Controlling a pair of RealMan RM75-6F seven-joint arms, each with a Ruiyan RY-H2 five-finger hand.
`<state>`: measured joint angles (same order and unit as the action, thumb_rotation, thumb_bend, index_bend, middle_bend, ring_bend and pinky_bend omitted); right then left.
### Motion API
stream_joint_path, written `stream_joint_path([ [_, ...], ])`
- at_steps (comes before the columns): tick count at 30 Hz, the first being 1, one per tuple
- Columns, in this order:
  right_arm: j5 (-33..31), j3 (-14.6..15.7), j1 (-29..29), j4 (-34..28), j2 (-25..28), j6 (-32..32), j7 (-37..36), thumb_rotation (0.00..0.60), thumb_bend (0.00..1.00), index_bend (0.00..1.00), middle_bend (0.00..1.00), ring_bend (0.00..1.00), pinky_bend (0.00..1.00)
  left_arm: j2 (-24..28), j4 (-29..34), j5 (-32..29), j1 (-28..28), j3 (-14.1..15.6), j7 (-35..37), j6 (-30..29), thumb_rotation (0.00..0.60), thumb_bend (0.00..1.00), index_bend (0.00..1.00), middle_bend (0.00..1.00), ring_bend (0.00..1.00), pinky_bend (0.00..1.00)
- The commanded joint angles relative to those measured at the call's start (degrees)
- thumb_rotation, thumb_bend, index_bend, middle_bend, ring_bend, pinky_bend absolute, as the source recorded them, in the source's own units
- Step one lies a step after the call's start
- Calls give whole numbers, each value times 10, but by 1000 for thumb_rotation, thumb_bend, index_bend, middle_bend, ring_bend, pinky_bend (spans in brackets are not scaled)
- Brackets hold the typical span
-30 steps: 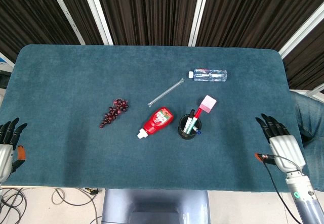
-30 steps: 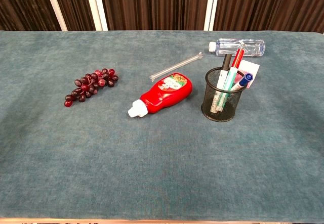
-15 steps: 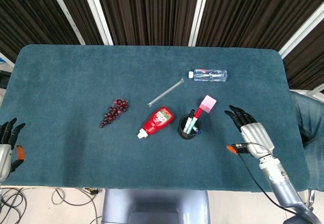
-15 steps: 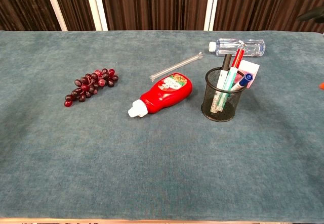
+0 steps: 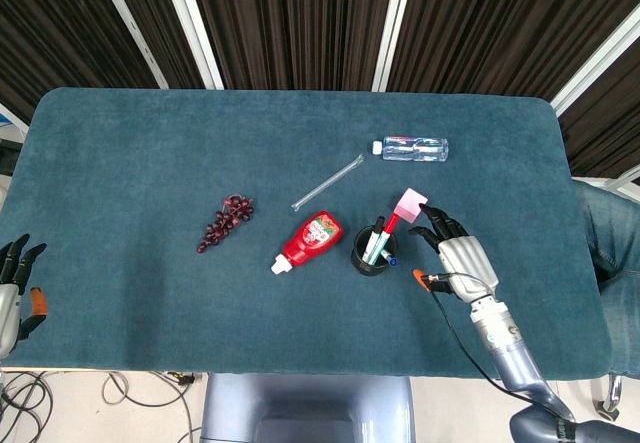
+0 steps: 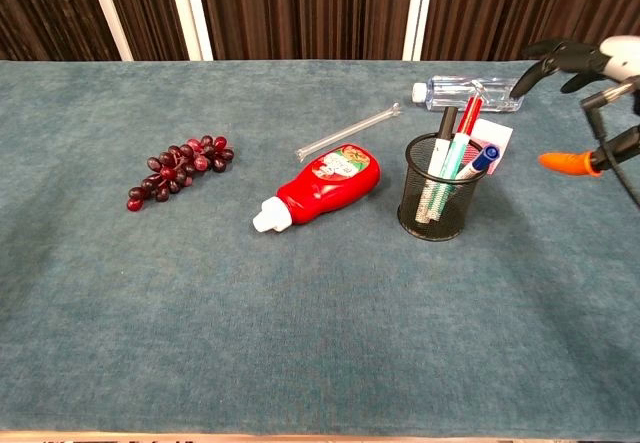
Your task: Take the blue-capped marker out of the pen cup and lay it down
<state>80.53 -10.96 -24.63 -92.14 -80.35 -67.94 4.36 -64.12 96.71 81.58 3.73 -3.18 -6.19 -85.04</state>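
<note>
A black mesh pen cup point(image 6: 437, 198) point(image 5: 371, 251) stands right of the table's middle with several markers in it. The blue-capped marker point(image 6: 481, 160) leans against the cup's right rim; from the head view its blue cap point(image 5: 393, 261) shows at the cup's near right edge. My right hand point(image 5: 451, 246) point(image 6: 577, 60) hovers just right of the cup, fingers spread, holding nothing. My left hand point(image 5: 12, 285) sits at the table's near left corner, fingers apart and empty.
A red ketchup bottle point(image 6: 322, 187) lies left of the cup. A pink block point(image 5: 410, 205) sits behind the cup. A clear water bottle point(image 6: 470, 93) and a clear tube point(image 6: 347, 133) lie further back. Dark grapes point(image 6: 176, 167) lie at the left.
My right hand has travelled left from the table's right edge to just beside the pen cup. The left hand has barely moved at the near left corner.
</note>
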Motion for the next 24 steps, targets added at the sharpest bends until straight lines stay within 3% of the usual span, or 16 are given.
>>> stream_joint_path([
  [1, -5, -1, -5, 9, -17, -6, 9, 600, 381, 342, 0, 77, 172, 0, 1, -2, 0, -1, 0, 1, 600, 705, 108, 0, 0, 77],
  [11, -7, 8, -12, 10, -41, -6, 21, 600, 308, 382, 0, 77, 172, 2, 6, -8, 0, -2, 1, 4, 600, 705, 108, 0, 0, 77],
  [24, -18, 3, -23, 27, -73, -11, 39, 600, 345, 467, 0, 77, 173, 3, 8, -15, 1, -4, 1, 8, 600, 706, 108, 0, 0, 77],
])
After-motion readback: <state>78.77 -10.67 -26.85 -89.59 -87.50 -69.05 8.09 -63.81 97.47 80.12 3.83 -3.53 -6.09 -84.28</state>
